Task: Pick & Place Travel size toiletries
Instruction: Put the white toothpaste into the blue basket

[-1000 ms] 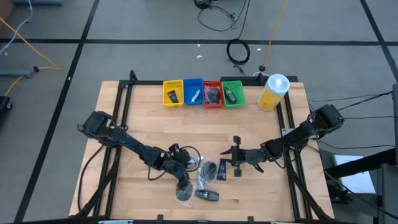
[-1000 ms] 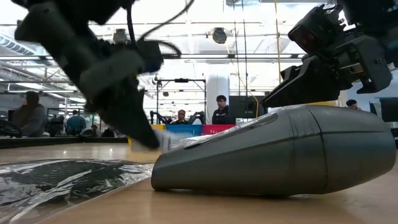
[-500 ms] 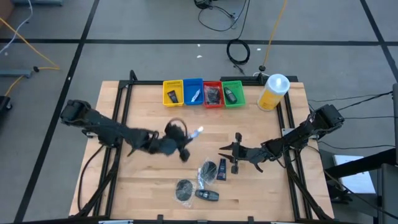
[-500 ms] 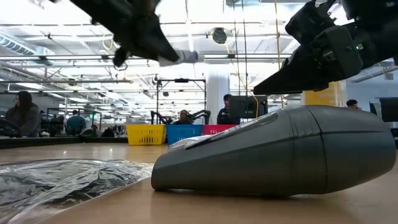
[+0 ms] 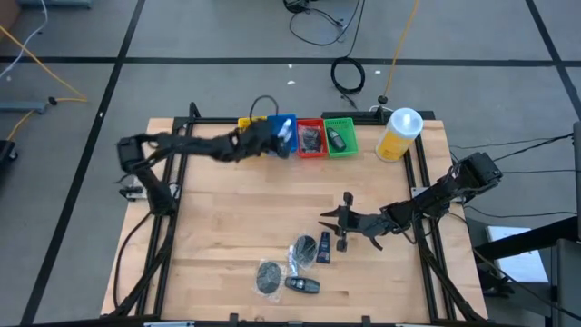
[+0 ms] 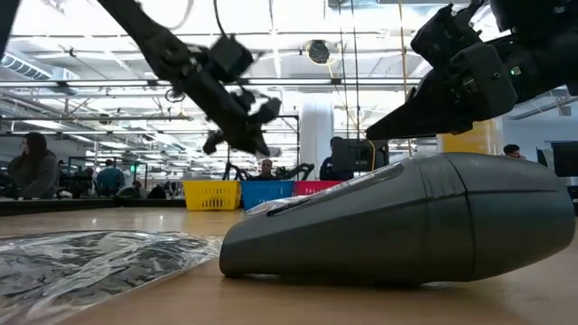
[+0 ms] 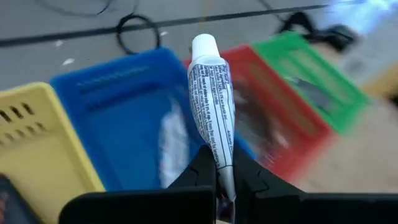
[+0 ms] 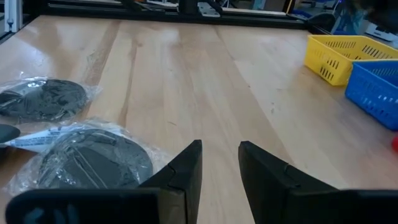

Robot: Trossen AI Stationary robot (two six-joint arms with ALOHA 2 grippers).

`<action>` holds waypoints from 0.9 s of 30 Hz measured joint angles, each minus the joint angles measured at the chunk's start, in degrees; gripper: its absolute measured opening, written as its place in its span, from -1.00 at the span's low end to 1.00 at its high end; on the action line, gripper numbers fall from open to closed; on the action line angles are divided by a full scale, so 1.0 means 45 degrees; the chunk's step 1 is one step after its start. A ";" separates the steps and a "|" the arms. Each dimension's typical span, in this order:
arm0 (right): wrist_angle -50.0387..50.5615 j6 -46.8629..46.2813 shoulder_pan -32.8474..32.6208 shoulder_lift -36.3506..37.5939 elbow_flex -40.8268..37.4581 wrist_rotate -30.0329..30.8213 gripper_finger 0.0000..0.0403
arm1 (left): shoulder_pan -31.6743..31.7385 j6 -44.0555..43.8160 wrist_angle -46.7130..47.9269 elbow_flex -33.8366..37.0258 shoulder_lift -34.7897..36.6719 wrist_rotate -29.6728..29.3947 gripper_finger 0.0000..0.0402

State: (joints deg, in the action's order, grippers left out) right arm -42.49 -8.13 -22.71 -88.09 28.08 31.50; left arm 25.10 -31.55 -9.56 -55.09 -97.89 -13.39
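My left gripper [image 5: 270, 138] hovers over the blue tray [image 5: 282, 123] at the table's far edge, shut on a small white printed tube with a white cap [image 7: 210, 99]. My right gripper [image 5: 339, 223] stands partly open above the table near its near-right part, touching nothing. Just beside it lies a dark packet [image 5: 324, 248]. Two clear-wrapped grey discs [image 5: 303, 250] [image 5: 269, 277] and a dark oblong item [image 5: 302, 284] lie flat on the wood. The right wrist view shows the wrapped discs [image 8: 93, 160] [image 8: 43, 98] to the left of the partly open fingers. My left gripper pinches the tube's flat tail end [image 7: 224, 173] between its two fingers [image 7: 203, 167]. The tube runs on along the fingers' line, its cap [image 7: 204, 45] pointing away from the gripper. It is lifted clear, above the blue tray [image 7: 118, 112].
Four small trays stand in a row at the far edge: yellow [image 5: 245, 143], blue, red [image 5: 310, 150], green [image 5: 340, 147], each with something inside. A big yellow bottle [image 5: 398, 134] stands at the far right. Bare wood lies mid-table. The dark oblong item [image 6: 406, 217] fills the low view's foreground.
My left gripper rose from among the items near the table's near edge with the tube in its fingers and swung toward the far edge, ending over the blue tray. The tube went from table level to lifted clear. My right gripper stayed put.
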 joint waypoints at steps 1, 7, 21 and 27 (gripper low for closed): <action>0.0073 0.0001 0.0021 0.0000 -0.0002 -0.0003 -0.53 | 0.0322 -0.0046 0.0289 -0.0360 -0.0341 0.0125 -0.98; 0.0460 -0.0036 0.0032 0.0000 -0.0005 -0.0003 -0.53 | 0.1131 -0.0101 0.2792 -0.2401 -0.1987 0.0338 -0.89; 0.0454 -0.0041 0.0032 0.0000 -0.0010 -0.0032 -0.53 | 0.1182 0.0233 0.4442 -0.3216 -0.2463 0.0335 -0.70; 0.0454 -0.0041 0.0027 0.0000 -0.0015 -0.0050 -0.53 | 0.1180 0.0322 0.4545 -0.3216 -0.2463 0.0920 -0.23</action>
State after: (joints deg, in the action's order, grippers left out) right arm -40.45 -8.32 -22.59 -88.09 28.01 31.27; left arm 30.41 -30.10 10.89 -69.56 -108.97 -9.25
